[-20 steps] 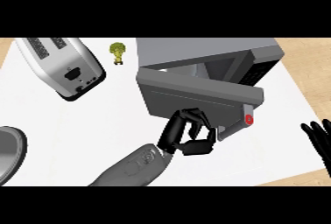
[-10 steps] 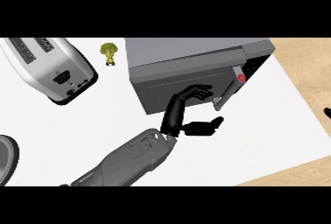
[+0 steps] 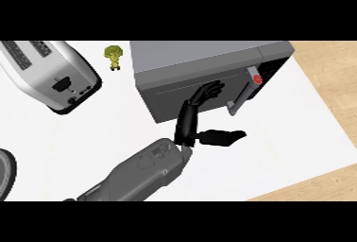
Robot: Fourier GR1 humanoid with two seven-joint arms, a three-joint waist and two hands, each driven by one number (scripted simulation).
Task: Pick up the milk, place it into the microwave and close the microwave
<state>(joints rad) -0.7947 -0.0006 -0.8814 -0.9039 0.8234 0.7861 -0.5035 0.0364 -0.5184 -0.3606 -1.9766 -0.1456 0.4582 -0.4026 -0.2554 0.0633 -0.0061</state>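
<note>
One hand is in view: the left hand (image 3: 190,120), reaching up from the lower edge on its grey forearm to the microwave (image 3: 202,59). Its fingers (image 3: 208,90) are straight and spread slightly apart, with the tips laid flat against the microwave door (image 3: 167,97). The thumb juts out to the right, clear of the door, and the hand grips nothing.

The door lies close to the microwave body. A dark panel shows along its right edge, beside the pale handle (image 3: 239,99) and a red button (image 3: 256,79). The milk is not visible; whether it sits inside the microwave cannot be told.

Left of the microwave, well apart from it, a toaster (image 3: 52,75) lies at an angle. A small green item (image 3: 113,56) stands between the toaster and the microwave's rear left corner. In front of and to the right of the microwave, the white counter (image 3: 279,151) is open up to its right edge. A dark round rim (image 3: 5,175) shows far left of the microwave, at the edge of the view.
</note>
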